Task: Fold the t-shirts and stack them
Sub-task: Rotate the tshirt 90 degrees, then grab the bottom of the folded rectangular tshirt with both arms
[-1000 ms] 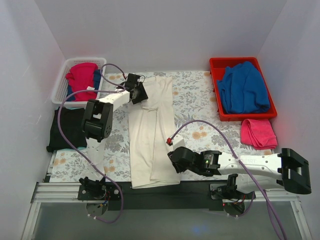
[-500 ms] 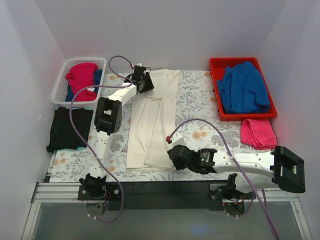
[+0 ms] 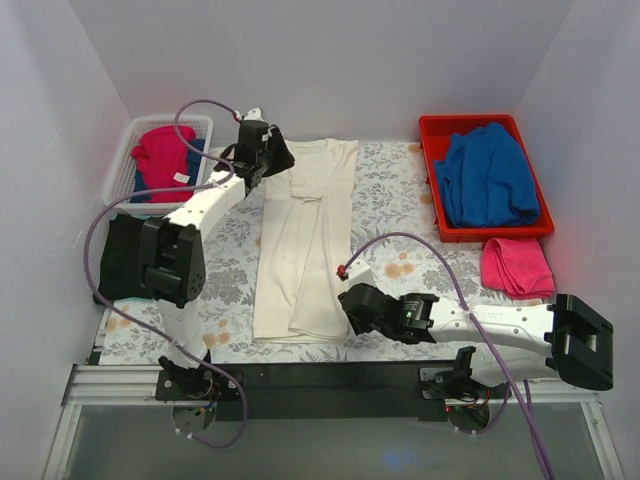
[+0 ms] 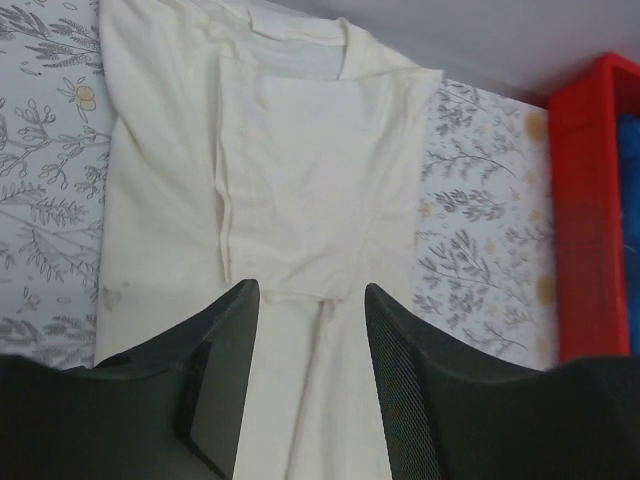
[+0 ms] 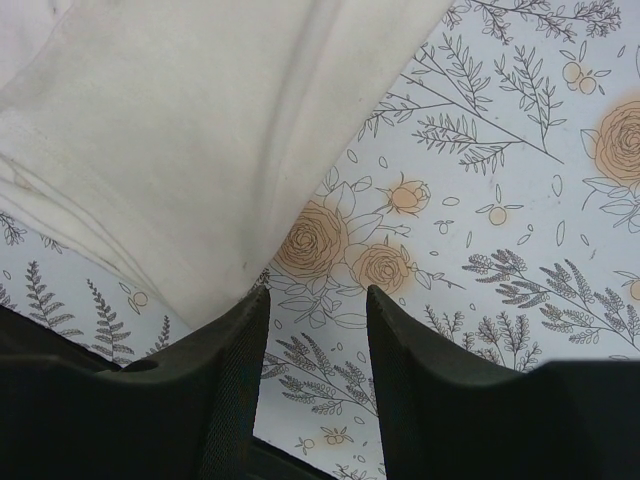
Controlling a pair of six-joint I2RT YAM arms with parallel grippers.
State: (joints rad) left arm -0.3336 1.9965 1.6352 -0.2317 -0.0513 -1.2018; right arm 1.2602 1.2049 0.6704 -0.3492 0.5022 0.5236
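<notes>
Cream shirt (image 3: 300, 240) hem near tablecloth (image 3: 390, 200) edge

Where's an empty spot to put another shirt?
Best spot: the bare tablecloth between the cream shirt and the red bin. The left side is crowded with the black shirt and white basket; the pink cloth takes the right edge.

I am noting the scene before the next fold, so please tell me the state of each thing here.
Cream shirt: sides folded in, a long strip, lying flat.
Black shirt: lying at the left, partly hidden.
Basket: filled with clothes.
Red tray: holds a blue cloth.
Pink cloth: bunched beside the tray.
Left gripper: open, empty.
Right gripper: open, empty.
</notes>
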